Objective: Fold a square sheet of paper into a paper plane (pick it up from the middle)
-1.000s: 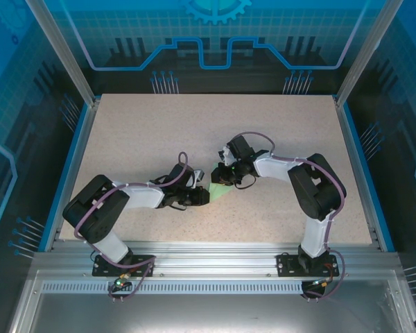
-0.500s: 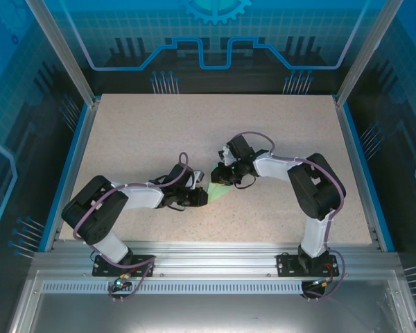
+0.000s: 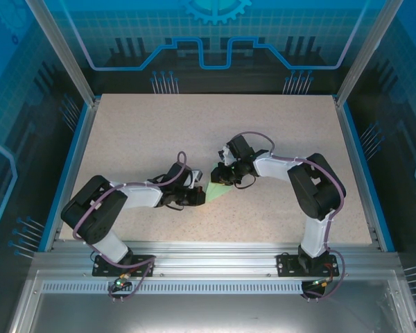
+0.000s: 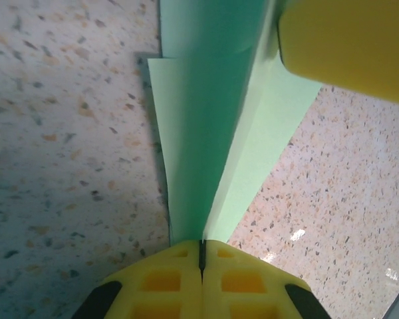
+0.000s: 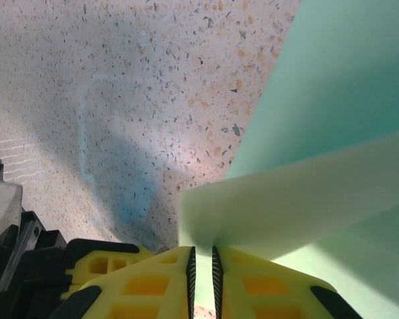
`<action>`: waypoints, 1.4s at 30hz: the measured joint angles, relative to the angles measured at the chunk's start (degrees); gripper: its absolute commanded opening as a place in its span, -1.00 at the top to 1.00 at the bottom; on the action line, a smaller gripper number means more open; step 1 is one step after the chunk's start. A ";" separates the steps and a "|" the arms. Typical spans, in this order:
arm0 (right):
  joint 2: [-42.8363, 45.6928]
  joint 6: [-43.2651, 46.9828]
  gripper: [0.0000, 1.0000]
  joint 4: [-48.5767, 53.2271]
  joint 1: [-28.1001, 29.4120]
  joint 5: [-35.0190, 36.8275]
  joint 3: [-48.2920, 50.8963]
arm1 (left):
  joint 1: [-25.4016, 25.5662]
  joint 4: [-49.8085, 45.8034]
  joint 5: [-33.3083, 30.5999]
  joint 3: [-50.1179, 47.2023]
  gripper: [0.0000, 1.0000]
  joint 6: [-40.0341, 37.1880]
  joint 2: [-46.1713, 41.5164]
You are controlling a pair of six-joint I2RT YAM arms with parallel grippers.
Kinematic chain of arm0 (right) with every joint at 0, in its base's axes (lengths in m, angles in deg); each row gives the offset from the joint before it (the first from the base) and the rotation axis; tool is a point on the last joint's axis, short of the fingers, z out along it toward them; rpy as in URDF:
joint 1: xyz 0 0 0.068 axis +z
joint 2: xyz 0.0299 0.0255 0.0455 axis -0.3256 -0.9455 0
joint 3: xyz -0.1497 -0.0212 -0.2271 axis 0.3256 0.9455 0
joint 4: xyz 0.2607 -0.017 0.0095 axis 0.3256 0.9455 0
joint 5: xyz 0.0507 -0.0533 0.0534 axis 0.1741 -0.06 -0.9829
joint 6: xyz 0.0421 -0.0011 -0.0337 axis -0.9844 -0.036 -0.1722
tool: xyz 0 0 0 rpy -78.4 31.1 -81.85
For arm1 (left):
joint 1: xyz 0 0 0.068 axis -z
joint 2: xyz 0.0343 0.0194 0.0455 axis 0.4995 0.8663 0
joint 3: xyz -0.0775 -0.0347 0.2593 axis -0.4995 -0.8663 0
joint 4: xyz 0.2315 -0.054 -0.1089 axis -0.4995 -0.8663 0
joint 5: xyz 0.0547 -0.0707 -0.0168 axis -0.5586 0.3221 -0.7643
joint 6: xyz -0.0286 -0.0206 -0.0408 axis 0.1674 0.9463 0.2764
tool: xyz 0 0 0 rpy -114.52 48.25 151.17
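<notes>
The paper plane (image 3: pixel 219 193) is pale mint-green paper folded into a pointed shape, lying mid-table between the two arms. In the left wrist view its lengthwise crease (image 4: pixel 216 193) runs straight into my left gripper (image 4: pixel 201 247), whose yellow fingers are shut on the fold. My left gripper (image 3: pixel 200 197) holds the paper's left end. My right gripper (image 3: pixel 224 177) holds the far end. In the right wrist view a raised flap of the paper plane (image 5: pixel 306 193) sits between the nearly shut jaws of my right gripper (image 5: pixel 201 258). A yellow finger (image 4: pixel 349 46) of the right gripper shows over the paper.
The speckled beige table (image 3: pixel 215 125) has blue rails along its left (image 3: pixel 69 166) and right (image 3: pixel 364 166) sides. An aluminium frame (image 3: pixel 215 260) carries both arm bases at the near edge. Open tabletop lies behind and to either side of the paper.
My left gripper's fingers have closed fully on the paper's crease and drawn slightly to the left. The right gripper has kept its place on the paper.
</notes>
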 measured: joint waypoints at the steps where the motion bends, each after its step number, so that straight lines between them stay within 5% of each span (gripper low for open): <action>1: 0.00 0.00 0.61 -0.15 0.00 -0.02 0.00 | -0.68 0.02 0.81 0.00 0.99 0.02 0.00; 16: -0.17 -1.11 0.58 -3.54 0.79 -1.97 0.15 | -3.15 1.57 8.85 1.36 0.99 1.73 4.00; 25: -1.95 -1.79 0.56 -3.61 0.81 -1.03 0.11 | -3.17 1.51 9.81 1.75 0.94 1.70 4.50; 31: -1.95 -1.97 0.58 -2.75 0.79 1.20 0.00 | -3.19 1.49 9.79 1.75 0.73 1.70 4.50; 42: -1.95 -2.43 0.58 -1.75 0.74 3.61 0.00 | -3.19 1.29 9.79 1.77 0.78 1.36 4.50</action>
